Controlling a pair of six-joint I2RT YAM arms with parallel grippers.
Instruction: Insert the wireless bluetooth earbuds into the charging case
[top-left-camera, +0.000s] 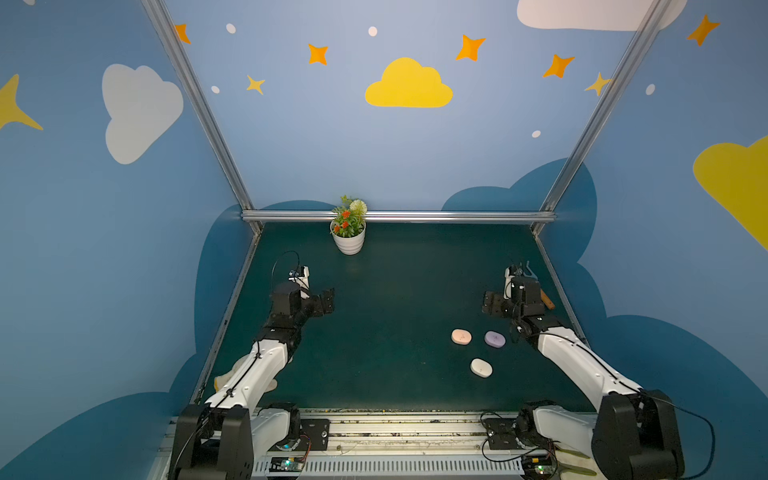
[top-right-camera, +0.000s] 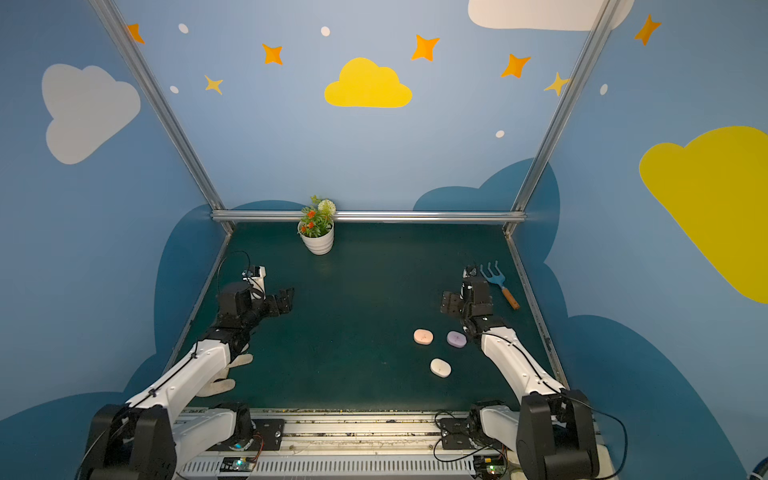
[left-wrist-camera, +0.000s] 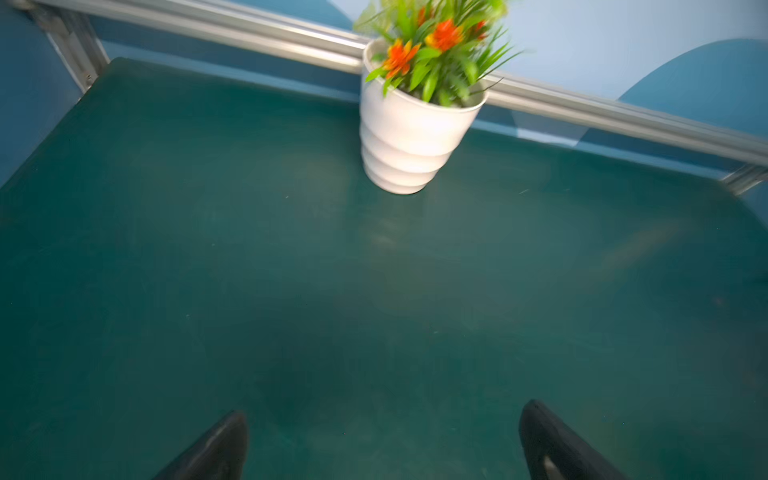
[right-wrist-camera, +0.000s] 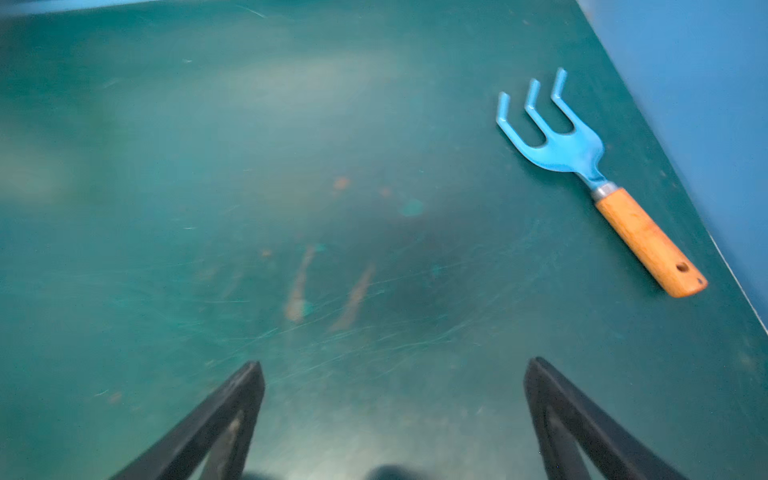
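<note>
Three oval charging cases lie shut on the green table at the right in both top views: pink (top-left-camera: 461, 336) (top-right-camera: 423, 336), lilac (top-left-camera: 494, 339) (top-right-camera: 456, 339) and white (top-left-camera: 481, 368) (top-right-camera: 440, 368), the white one nearest the front. The earbuds are out of view. My left gripper (top-left-camera: 328, 300) (left-wrist-camera: 384, 411) hovers open over bare table at the left, far from the cases. My right gripper (top-left-camera: 492, 305) (right-wrist-camera: 395, 363) is open too, just behind the pink and lilac cases. Nothing sits between either pair of fingers.
A white pot of artificial flowers (top-left-camera: 348, 237) (left-wrist-camera: 409, 137) stands at the back rail. A blue hand rake with a wooden handle (top-right-camera: 500, 284) (right-wrist-camera: 582, 153) lies by the right wall. A pale glove (top-right-camera: 224, 382) lies under my left arm.
</note>
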